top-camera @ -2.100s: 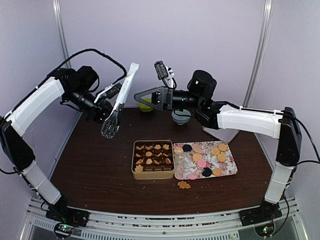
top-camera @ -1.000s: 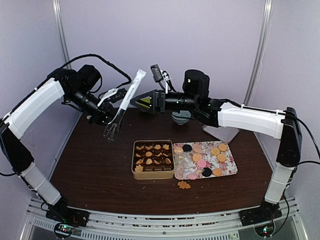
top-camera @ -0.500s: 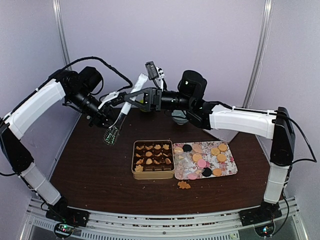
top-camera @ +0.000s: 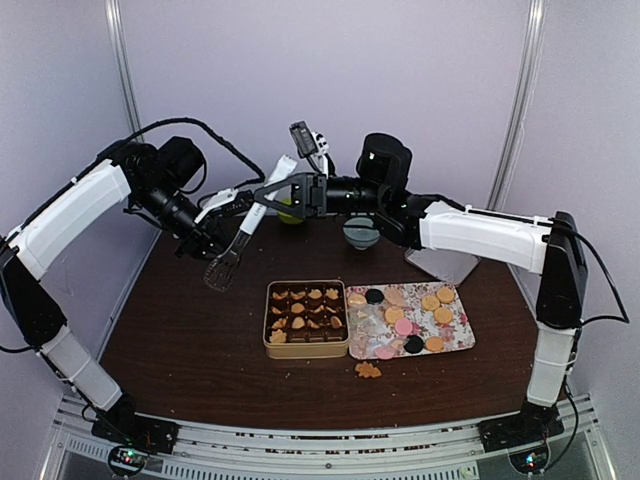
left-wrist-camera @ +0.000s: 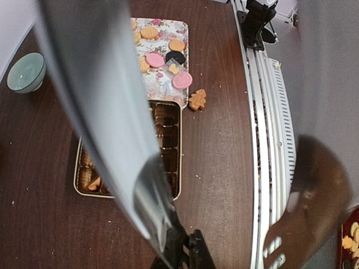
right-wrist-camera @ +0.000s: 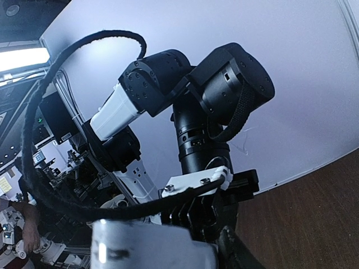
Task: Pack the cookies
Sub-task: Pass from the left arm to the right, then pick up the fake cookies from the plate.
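The cookies (top-camera: 405,325), round tan, pink and black ones, lie on a floral tray (top-camera: 365,318), also seen in the left wrist view as cookies (left-wrist-camera: 162,59). More sit in the tan tin (top-camera: 306,353). One brown cookie (top-camera: 368,370) lies loose on the table in front of the tray. My left gripper (top-camera: 218,243) is shut on a white-handled serving tool (top-camera: 250,220) just above its black slotted end (top-camera: 222,272). My right gripper (top-camera: 262,197) is closing its fingers around the upper handle. In the right wrist view the handle (right-wrist-camera: 151,246) fills the bottom edge.
A teal bowl (top-camera: 361,232) and a green bowl (top-camera: 290,212) stand at the back of the dark table. A clear lid (top-camera: 440,265) lies behind the tray. The metal rail (left-wrist-camera: 269,123) runs along the near edge.
My right gripper reached left onto the tool's handle and its jaws narrowed around it. The left arm lowered and tilted the tool, its head now nearer the table.
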